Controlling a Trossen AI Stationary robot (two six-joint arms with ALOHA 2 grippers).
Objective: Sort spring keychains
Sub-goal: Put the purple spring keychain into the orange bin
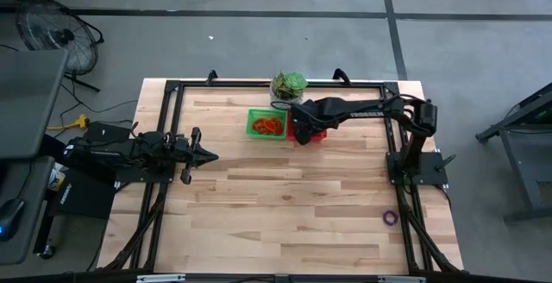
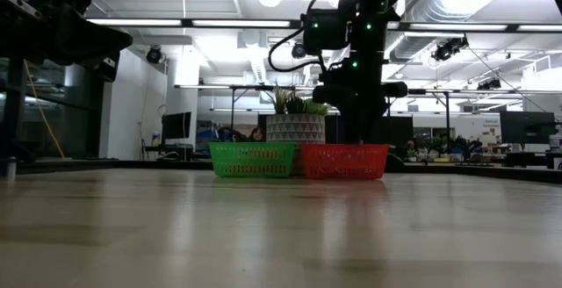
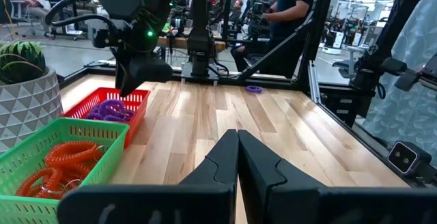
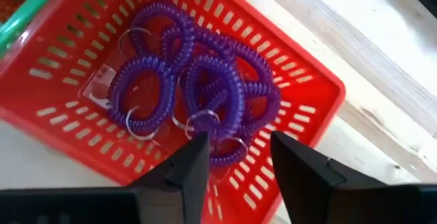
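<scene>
One purple keychain point(image 1: 391, 217) lies alone on the table at about four o'clock, well apart from the baskets. The right gripper point(image 4: 235, 157) hangs over the red basket point(image 4: 311, 74) at twelve o'clock, fingers apart above the purple coils point(image 4: 205, 80): a drop, seemingly. Orange coils point(image 3: 51, 162) fill the green basket point(image 3: 82, 136). Next it must fetch the stray. The left gripper point(image 3: 237, 157) waits at nine o'clock, fingers together.
</scene>
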